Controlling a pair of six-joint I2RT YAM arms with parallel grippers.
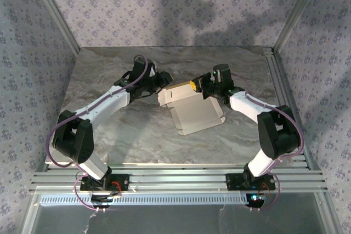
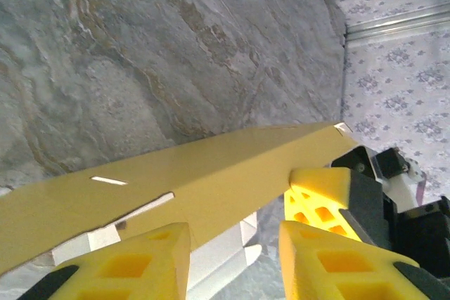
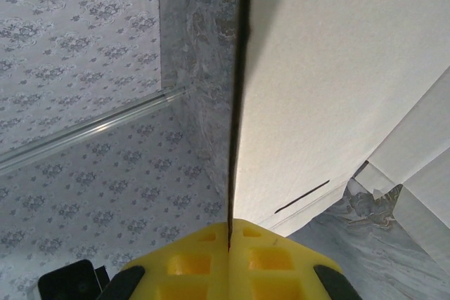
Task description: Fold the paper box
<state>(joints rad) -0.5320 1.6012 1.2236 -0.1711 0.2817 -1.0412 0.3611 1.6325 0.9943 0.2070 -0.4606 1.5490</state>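
On the marble table (image 1: 137, 143) my left gripper (image 2: 235, 249) gapes at a yellow flap of the box (image 1: 197, 116); the right gripper (image 3: 230, 235) pinches its white panel.

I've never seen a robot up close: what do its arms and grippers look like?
Both the left arm and right arm have white links, black joints and looping purple cables. The left gripper and right gripper have yellow fingers with square pockets, on black mounts.
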